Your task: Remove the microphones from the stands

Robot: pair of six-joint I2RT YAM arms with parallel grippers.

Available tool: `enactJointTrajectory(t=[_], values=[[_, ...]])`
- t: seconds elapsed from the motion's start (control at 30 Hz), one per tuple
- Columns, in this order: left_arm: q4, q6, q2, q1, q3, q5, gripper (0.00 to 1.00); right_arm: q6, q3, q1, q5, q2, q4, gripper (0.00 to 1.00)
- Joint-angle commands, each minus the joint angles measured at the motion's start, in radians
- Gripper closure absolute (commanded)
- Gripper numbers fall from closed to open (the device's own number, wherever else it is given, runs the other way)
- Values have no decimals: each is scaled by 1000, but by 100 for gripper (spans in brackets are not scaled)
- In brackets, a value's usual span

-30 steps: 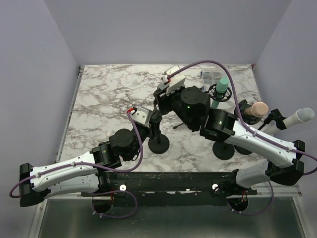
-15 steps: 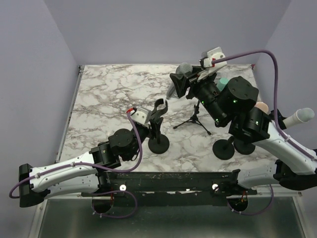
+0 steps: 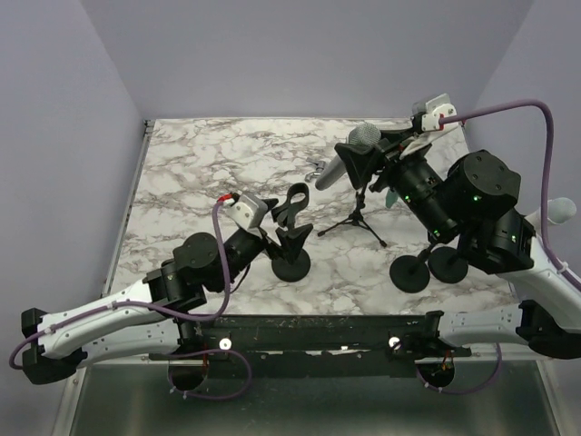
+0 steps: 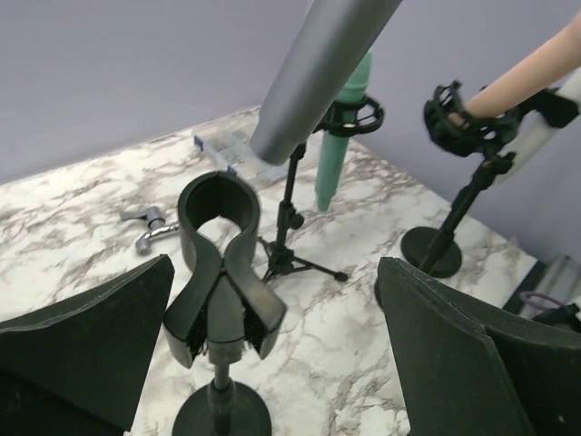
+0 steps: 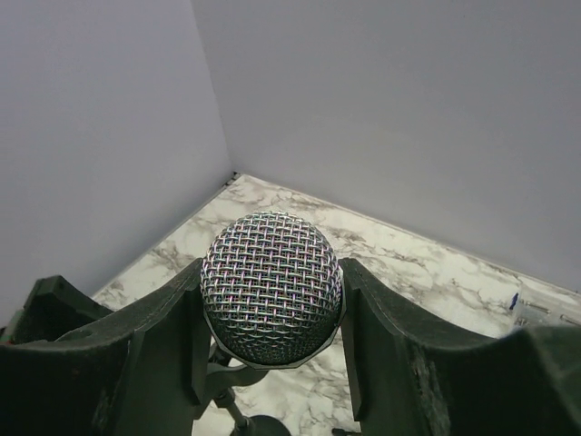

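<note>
marble table (image 3: 200, 173): lies under both arms
microphone (image 5: 272, 286): up in the air, off the stand (image 3: 292, 262)
right gripper (image 5: 270, 313): pinching the microphone head
left gripper (image 4: 272, 354): spread wide, empty clip (image 4: 218, 263) between its fingers

White-and-black arms (image 3: 100, 318), purple cables (image 3: 508, 107).

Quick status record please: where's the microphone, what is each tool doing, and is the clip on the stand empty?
microphone: silver, mesh head, lifted in the air, clear of any stand
right tool: shut on microphone, one finger on each side of the mesh head
left tool: open, fingers spread either side of the clip stand, gaps visible
clip stand: upright on the marble table, clip empty
task state: microphone out of the clip, not yet set down
</note>
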Motion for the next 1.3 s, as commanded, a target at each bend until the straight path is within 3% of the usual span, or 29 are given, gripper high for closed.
enactJointTrajectory(t=[0.0,0.27,0.43,0.97,1.17,1.27], values=[[-49,35,-41,6,97,136,1,50,-21,-1,-54,-37,-67,99],[-162,19,55,20,289,257,1,130,8,-1,-77,-25,-224,99],[-174,20,161,29,367,328,2,183,-55,0,-133,-51,-227,99],[-146,20,305,30,396,298,16,247,-137,0,-224,-103,-230,99],[-129,51,331,32,420,263,30,256,-172,0,-245,-128,-211,99],[-105,55,327,33,419,271,46,259,-182,-1,-247,-137,-207,99]])
